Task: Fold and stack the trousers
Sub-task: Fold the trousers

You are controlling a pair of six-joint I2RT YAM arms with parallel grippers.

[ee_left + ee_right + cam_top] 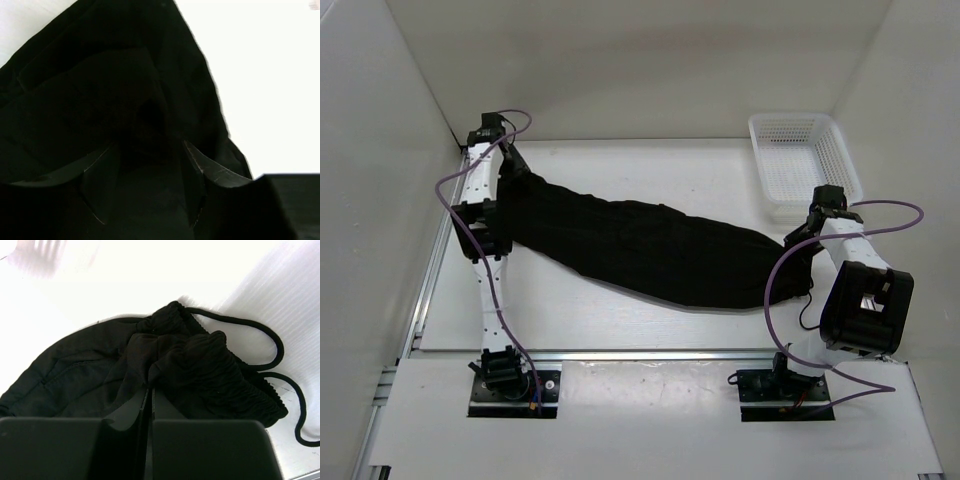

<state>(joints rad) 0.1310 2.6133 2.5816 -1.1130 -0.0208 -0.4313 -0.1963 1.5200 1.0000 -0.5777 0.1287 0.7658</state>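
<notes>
Holding the trousers (650, 250) stretched from the bench's (620, 320) far-left corner to its right edge, likely for flattening — right end effector (150, 386) pinching the waistband (215, 370), left end effector's (150, 144) grip untellable.

From above I get bright, even, soft light off the white walls. The trousers (650, 250) throw only a faint shadow toward the near edge of the table (620, 330) and read as flat black. On the left wrist the table burns out to pure white, while cloth and left hand (147, 165) merge in murk. The right wrist is sharp on the gathered cloth, the table glaring, the background blurred.
</notes>
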